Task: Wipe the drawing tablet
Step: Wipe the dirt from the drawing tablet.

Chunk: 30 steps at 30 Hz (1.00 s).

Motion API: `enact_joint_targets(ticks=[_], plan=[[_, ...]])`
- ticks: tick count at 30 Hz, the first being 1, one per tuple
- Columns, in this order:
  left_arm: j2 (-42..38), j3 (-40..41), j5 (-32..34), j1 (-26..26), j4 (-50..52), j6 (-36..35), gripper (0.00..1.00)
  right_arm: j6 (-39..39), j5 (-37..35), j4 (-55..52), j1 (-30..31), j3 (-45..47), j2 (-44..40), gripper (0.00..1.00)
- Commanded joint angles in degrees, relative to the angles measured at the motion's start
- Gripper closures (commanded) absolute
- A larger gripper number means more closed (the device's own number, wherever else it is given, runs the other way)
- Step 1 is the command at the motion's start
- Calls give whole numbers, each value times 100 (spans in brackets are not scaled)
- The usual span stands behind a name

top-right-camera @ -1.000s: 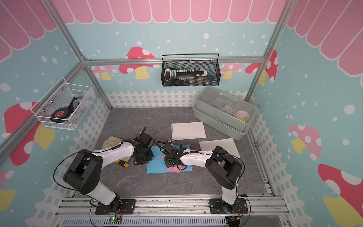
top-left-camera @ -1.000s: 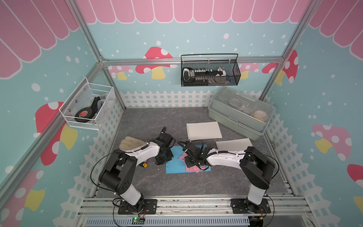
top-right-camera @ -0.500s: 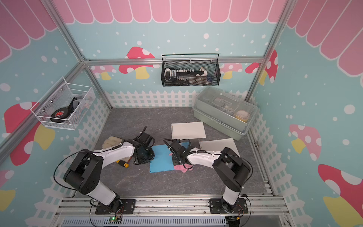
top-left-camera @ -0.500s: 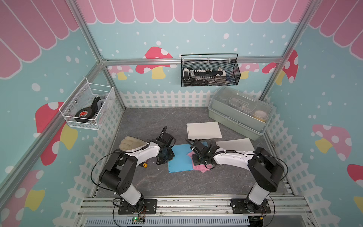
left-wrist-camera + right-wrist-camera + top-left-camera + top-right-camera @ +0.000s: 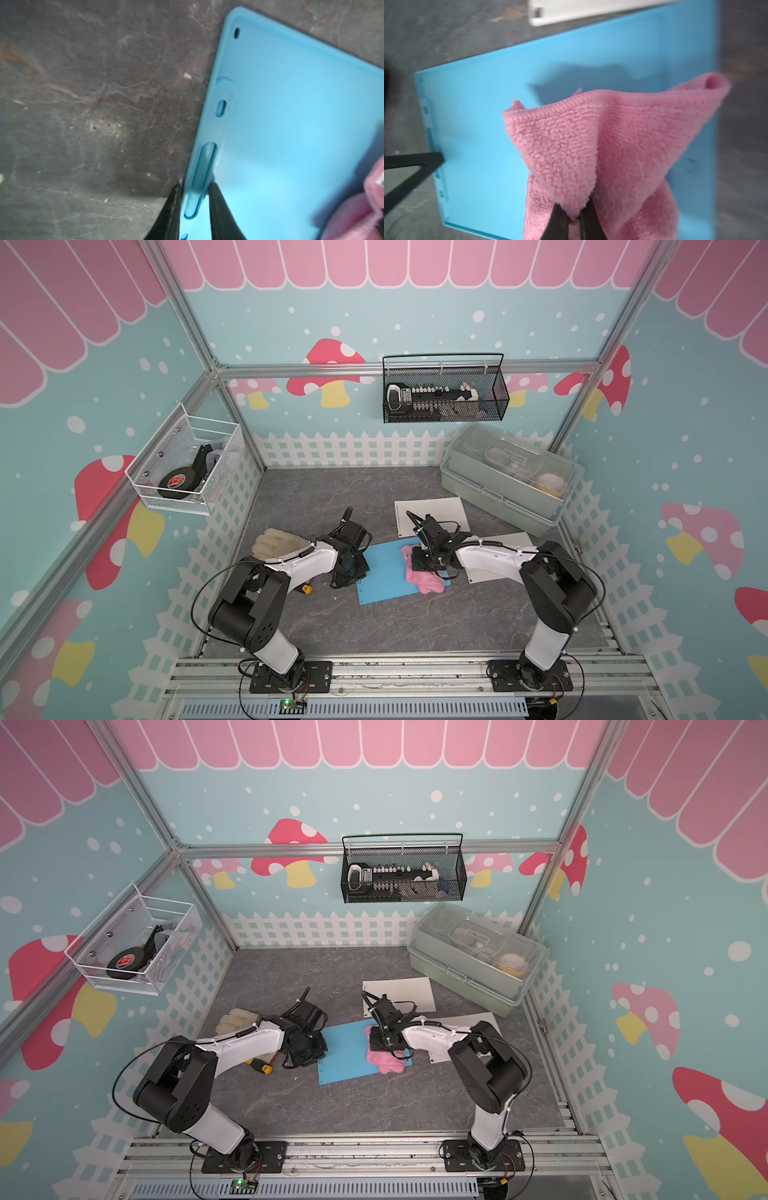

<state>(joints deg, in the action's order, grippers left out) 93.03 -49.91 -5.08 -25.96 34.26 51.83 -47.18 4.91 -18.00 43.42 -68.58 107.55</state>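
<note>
A blue drawing tablet [image 5: 384, 572] was laid flat on a grey table [image 5: 374, 626], seen from above. The right gripper [image 5: 574, 209] was closed tight on a fold of a pink cloth [image 5: 591, 145]. The cloth was spread ahead of the jaws over the tablet and reached just past one edge. The left gripper [image 5: 194, 186] was held only slightly apart, astride the tablet's edge strip. One fingertip was set just outside the edge, the other on the blue face. The cloth was seen off to one side of these jaws.
</note>
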Motion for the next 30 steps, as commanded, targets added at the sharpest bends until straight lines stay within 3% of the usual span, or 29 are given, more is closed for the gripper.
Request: enact_joint_targets(ticks=[1,5,11,13,20,24,30], plan=[[550,400,-56,-19,151,-173,74,-213,599,229,478,-1116,931,100],[573,455,-10,11,124,-200,74,-585,634,464,291,-1235,1245,100],[439,514,56,125,152,-283,74,-297,176,92,-635,-176,441,100],[385,526,64,164,134,-348,75,-209,297,132,-587,-379,530,100],[365,526,-119,354,-38,-562,76,-755,895,440,454,-2229,1887,100],[370,544,-230,499,-94,-580,78,-1039,1044,689,302,-2006,2094,100],[337,600,-298,530,-82,-527,80,-658,837,782,-253,-1062,1270,100]])
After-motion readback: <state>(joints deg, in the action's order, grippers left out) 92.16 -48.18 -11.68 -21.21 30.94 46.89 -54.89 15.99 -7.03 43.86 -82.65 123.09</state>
